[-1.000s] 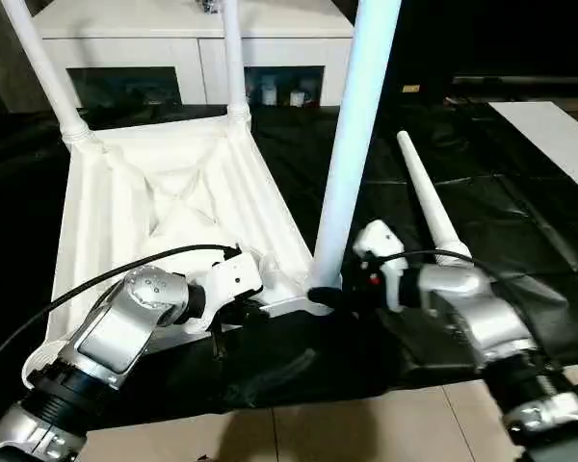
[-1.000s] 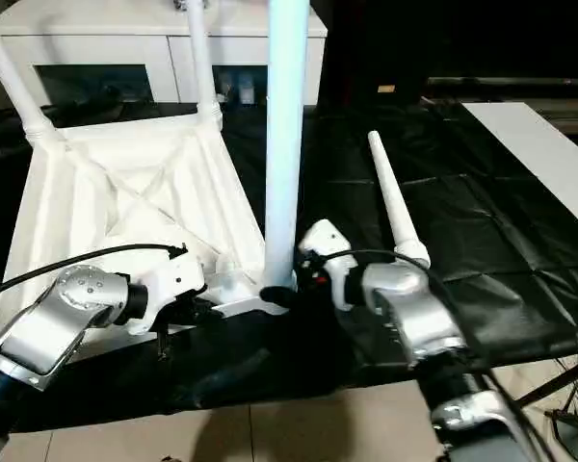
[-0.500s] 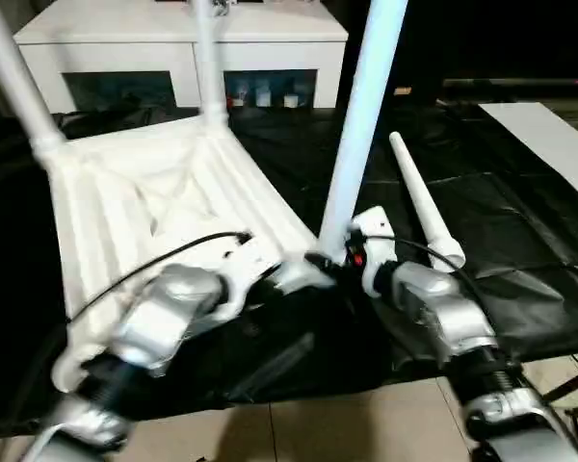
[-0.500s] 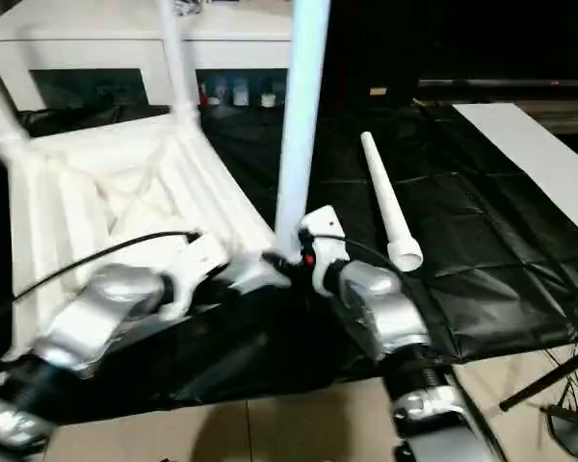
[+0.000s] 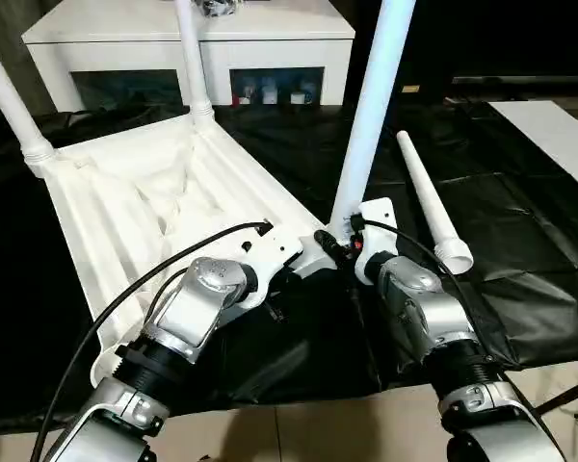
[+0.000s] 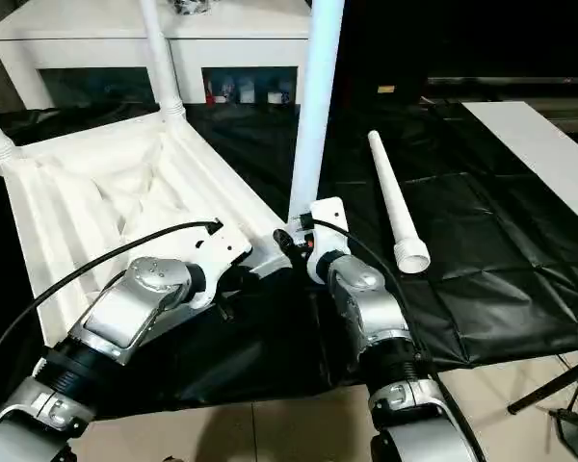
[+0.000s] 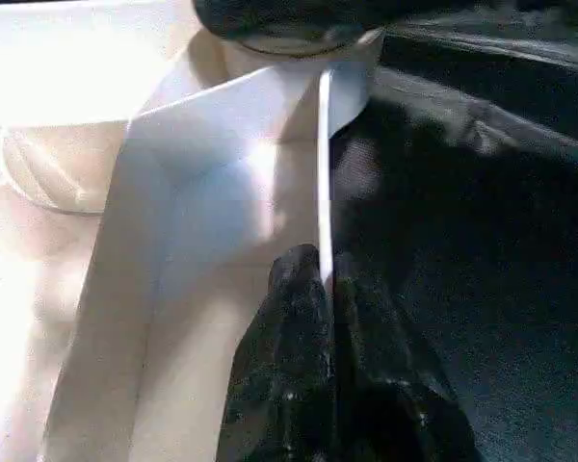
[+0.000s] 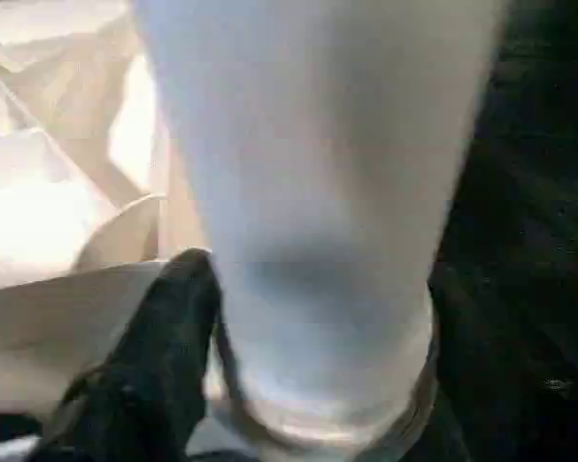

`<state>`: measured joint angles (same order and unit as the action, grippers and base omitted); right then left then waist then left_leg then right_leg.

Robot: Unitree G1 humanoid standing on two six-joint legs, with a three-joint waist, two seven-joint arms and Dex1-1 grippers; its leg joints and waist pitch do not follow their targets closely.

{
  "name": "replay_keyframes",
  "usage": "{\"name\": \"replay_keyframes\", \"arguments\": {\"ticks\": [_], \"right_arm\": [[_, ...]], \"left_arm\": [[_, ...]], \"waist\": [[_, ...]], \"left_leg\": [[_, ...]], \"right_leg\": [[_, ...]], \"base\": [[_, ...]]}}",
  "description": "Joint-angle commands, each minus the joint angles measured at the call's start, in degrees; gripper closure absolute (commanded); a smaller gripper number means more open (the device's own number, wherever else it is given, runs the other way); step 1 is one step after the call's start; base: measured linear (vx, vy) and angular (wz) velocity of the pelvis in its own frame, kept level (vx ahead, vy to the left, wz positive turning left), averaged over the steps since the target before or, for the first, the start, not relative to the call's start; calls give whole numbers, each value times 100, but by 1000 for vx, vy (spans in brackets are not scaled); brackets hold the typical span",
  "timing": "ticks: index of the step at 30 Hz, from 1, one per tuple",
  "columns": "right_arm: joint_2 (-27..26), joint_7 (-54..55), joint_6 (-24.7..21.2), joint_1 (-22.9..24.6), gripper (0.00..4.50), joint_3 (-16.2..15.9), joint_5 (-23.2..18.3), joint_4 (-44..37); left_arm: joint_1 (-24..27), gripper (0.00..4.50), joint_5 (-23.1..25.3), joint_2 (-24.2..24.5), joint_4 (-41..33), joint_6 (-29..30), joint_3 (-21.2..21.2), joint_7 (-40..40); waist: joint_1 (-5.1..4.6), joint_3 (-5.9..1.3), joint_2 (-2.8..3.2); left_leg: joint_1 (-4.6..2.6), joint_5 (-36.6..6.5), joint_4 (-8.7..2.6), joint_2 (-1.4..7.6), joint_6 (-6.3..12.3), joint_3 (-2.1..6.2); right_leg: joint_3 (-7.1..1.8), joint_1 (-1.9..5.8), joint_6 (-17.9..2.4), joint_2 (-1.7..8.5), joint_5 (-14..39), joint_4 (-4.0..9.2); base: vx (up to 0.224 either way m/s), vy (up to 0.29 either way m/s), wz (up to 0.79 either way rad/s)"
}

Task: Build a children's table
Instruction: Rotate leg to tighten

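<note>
Tabletop: The white tabletop (image 5: 164,207) lies upside down, ribbed underside up, across the left and centre of the left eye frame on a black sheet (image 5: 520,221).

Fitted legs: Two legs (image 5: 191,58) rise from its far corners at upper left. A third leg (image 5: 371,115) stands at the near right corner, just right of centre, running out of the frame's top.

Spare leg: The fourth leg (image 5: 429,202) lies loose on the sheet, right of centre, wide end nearest the robot, apparently waiting its turn.

Right gripper: The right gripper (image 6: 291,243) has its black fingers (image 8: 144,375) closed around the base of the standing leg, one finger showing on either side of the shaft in the wrist view. The low hold seems meant for turning the leg into its socket.

Left gripper: The left gripper (image 7: 326,289) is pressed together on the thin rim of the tabletop beside that corner. It appears to steady the top against the twisting.

Stage: Judging by three legs standing and one loose, the build looks well past halfway.

Surroundings: A white cabinet (image 5: 188,43) with glass-fronted compartments stands at the top of the frame. Pale floor (image 5: 318,433) runs along the bottom edge.
</note>
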<state>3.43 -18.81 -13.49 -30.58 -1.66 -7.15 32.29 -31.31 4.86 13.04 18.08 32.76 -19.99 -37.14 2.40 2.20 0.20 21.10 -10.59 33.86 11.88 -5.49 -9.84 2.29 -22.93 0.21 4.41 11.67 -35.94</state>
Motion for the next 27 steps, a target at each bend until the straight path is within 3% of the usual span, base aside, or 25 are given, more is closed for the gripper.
{"name": "replay_keyframes", "arguments": {"ticks": [1,2,4,8,10,12,13,14,15,16,17,18,20,21,23,24,27], "right_arm": [[-30,-21,97,58,90,2,-95,-271],[-30,-21,97,58,70,2,-95,-271],[-3,-14,18,213,70,42,-147,-600],[15,25,-160,533,70,194,-326,-1249],[15,25,-160,533,70,194,-326,-1249],[74,153,-179,985,70,261,-290,-1906],[96,225,-182,1227,70,297,-268,-2245],[101,245,-182,1295,70,306,-261,-2338],[107,266,-183,1367,70,316,-254,-2438],[115,265,-212,1475,70,315,-263,-2592],[151,267,-271,1555,70,272,-231,-2704],[179,266,-314,1601,68,238,-208,-2770],[221,247,-340,1633,68,184,-160,-2791],[255,228,-350,1645,68,142,-133,-2798],[272,191,-419,1663,68,118,-143,-2837],[286,165,-467,1673,68,94,-141,-2860],[351,44,-597,1685,68,-38,-119,-2916]], "left_arm": [[-121,450,74,-23,194,-257,161,300],[-121,450,74,-23,194,-257,161,300],[-188,450,97,-78,349,-375,211,387],[-249,450,100,-159,502,-527,300,573],[-249,450,100,-159,502,-527,300,573],[-347,450,144,-266,737,-833,397,920],[-428,450,147,-346,909,-1112,474,1169],[-453,450,146,-370,962,-1201,497,1245],[-480,450,145,-396,1018,-1295,522,1326],[-533,450,171,-443,1094,-1464,577,1550],[-559,450,16,-516,1051,-1572,735,1493],[-572,405,-100,-565,1005,-1626,846,1425],[-553,389,-217,-590,843,-1607,976,1378],[-472,389,-383,-584,565,-1513,1103,1239],[-366,380,-472,-531,262,-1409,1185,1137],[-251,356,-573,-475,-25,-1285,1271,1022],[63,342,-871,-206,-622,-1018,1421,643]], "waist": [[-8,-308,-26],[-14,-309,-17],[-29,-303,-71],[-12,-311,-36],[-14,-310,-46],[-3,-307,6],[-7,-291,-10],[26,-296,-10],[8,-320,-39],[17,-325,14],[-17,-310,12],[-24,-334,6],[-20,-350,40],[3,-374,65],[12,-368,37],[7,-355,40],[3,-332,20]], "left_leg": [[-20,-1182,-414,52,34,-8],[-18,-1131,-409,51,41,-8],[-1,-1077,-408,47,81,-14],[-14,-965,-405,52,146,-10],[-7,-944,-410,52,162,-12],[-14,-916,-408,52,147,-9],[-1,-916,-413,38,149,-18],[-33,-933,-404,48,156,-16],[7,-849,-417,37,195,5],[2,-786,-411,28,201,3],[26,-835,-416,23,210,3],[23,-802,-405,24,219,5],[22,-648,-371,25,299,-4],[2,-514,-356,58,341,-5],[36,-227,-332,64,522,-12],[37,-246,-336,60,556,-20],[44,-391,-349,67,562,-16]], "right_leg": [[-189,264,-1034,237,885,493],[-190,263,-1051,241,827,484],[-190,275,-1052,238,790,491],[-195,270,-1038,242,652,479],[-195,278,-1041,240,635,483],[-197,273,-1034,238,582,483],[-204,287,-981,218,529,516],[-203,277,-958,220,511,524],[-193,330,-957,226,437,495],[-188,313,-979,220,383,491],[-179,328,-1002,222,437,512],[-178,339,-1020,229,416,497],[-189,318,-1128,237,208,480],[-190,307,-1267,247,-115,443],[-167,314,-1459,230,-670,372],[-165,304,-1467,227,-656,383],[-164,327,-1437,249,-334,387]], "base": [[0,0,0],[0,0,0],[0,0,0],[0,0,0],[0,0,0],[0,0,0],[0,0,0],[0,0,0],[0,0,0],[0,0,0],[0,0,0],[0,0,0],[0,0,0],[0,0,0],[0,0,0],[0,0,0],[0,0,0]]}}
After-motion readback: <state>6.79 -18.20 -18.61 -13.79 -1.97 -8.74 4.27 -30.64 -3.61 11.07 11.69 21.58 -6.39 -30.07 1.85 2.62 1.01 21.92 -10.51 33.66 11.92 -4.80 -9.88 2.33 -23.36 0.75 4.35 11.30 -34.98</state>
